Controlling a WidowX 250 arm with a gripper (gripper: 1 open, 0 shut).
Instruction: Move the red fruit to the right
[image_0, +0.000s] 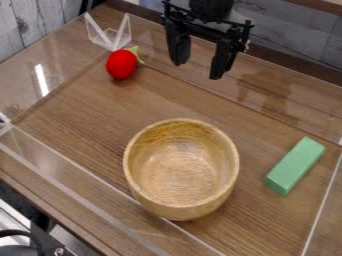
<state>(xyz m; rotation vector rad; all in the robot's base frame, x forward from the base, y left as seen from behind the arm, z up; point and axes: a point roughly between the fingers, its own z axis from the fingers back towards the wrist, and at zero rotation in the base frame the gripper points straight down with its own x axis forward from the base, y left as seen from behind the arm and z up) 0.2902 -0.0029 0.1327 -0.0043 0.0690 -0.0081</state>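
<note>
Overhead, the open gripper (205, 62) hangs with its fingers spread and holding nothing, beside the red fruit (123, 65) and beyond the wooden bowl (182, 168).

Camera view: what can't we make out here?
- Gripper upper part and arm: cut off by the top edge.
- Dark object at lower left: cut off by the left and bottom edges; can't say what it is.
- Wooden bowl: its underside is hidden by the bowl itself.
- Red fruit: surface detail too small and blurred.
</note>
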